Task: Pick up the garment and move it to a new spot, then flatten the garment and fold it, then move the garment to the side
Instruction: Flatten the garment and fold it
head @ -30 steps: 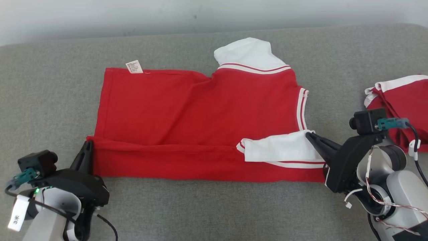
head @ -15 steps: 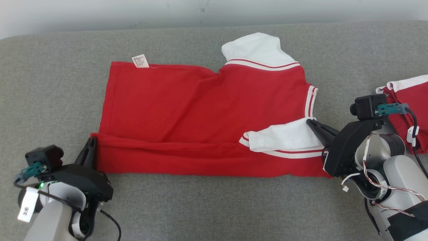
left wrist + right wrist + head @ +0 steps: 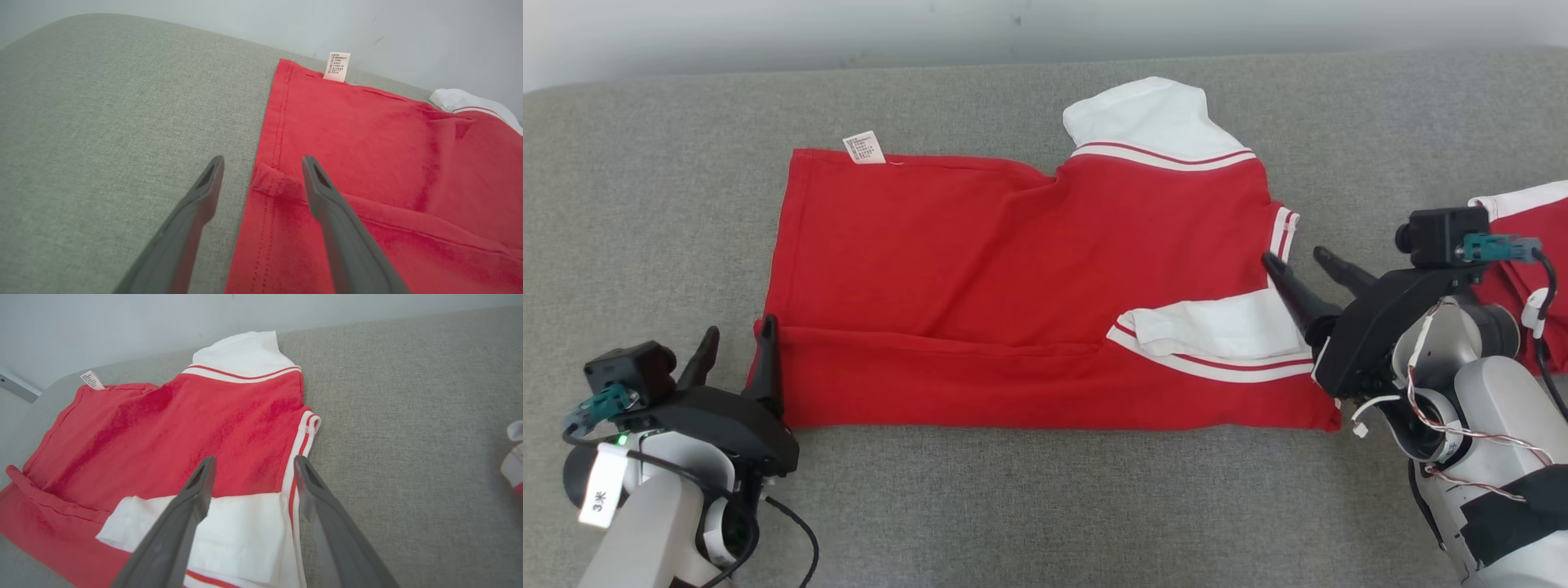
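Lying flat, the red polo shirt (image 3: 1013,269) has grey cushion (image 3: 1045,506) on every side. Left gripper (image 3: 740,327) straddles its left hem, right gripper (image 3: 1294,255) its right edge, fingers spread apart.

Black long-fingered left gripper (image 3: 740,327), right gripper (image 3: 1293,255) alike; pale grey right forearm (image 3: 1503,392), teal camera plug (image 3: 1490,245), black cable (image 3: 799,535), white tag (image 3: 600,498).

The left arm (image 3: 645,523) rises from the near left corner of the grey cushion (image 3: 1045,506) and the right arm (image 3: 1503,408) from its near right, the left gripper (image 3: 740,327) and right gripper (image 3: 1294,255) each with two dark fingers (image 3: 768,359) spread wide apart, pointing toward the far edge.
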Motion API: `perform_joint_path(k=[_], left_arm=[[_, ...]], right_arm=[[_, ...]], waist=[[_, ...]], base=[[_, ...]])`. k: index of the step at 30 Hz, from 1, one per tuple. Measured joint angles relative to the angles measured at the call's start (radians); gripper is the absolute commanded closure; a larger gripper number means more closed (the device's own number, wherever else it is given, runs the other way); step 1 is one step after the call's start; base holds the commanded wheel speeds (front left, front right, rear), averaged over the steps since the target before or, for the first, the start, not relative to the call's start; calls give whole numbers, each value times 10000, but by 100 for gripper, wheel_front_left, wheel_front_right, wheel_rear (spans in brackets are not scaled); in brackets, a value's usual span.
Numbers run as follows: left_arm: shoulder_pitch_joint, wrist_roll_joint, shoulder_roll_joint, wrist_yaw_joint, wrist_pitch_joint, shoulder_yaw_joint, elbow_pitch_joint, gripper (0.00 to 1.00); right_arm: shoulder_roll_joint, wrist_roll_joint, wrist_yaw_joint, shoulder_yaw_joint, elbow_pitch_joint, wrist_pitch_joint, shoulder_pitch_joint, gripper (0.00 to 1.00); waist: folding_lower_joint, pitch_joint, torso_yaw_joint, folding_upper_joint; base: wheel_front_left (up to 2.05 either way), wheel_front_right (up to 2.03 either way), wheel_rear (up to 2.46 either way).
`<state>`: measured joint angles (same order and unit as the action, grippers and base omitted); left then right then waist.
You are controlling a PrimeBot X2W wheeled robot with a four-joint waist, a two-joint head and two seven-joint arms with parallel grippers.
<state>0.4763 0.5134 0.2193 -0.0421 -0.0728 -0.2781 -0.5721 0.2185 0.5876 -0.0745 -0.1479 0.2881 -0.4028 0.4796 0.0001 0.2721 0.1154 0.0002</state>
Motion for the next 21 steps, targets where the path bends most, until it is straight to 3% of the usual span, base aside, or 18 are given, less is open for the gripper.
perform_joint_path(k=[13, 21], left_arm=[[-109, -468, -13, -334, -1106, 100, -255, 0], [-1479, -861, 247, -466, -1837, 201, 842, 0]], right_arm=[[107, -750, 42, 104, -65, 1695, 79, 0], [-148, -1714, 859, 422, -1072, 3837, -1348, 0]], waist=[[-1, -403, -60, 0], [-2, -1090, -153, -1]], base=[[0, 0, 0], [0, 0, 0]])
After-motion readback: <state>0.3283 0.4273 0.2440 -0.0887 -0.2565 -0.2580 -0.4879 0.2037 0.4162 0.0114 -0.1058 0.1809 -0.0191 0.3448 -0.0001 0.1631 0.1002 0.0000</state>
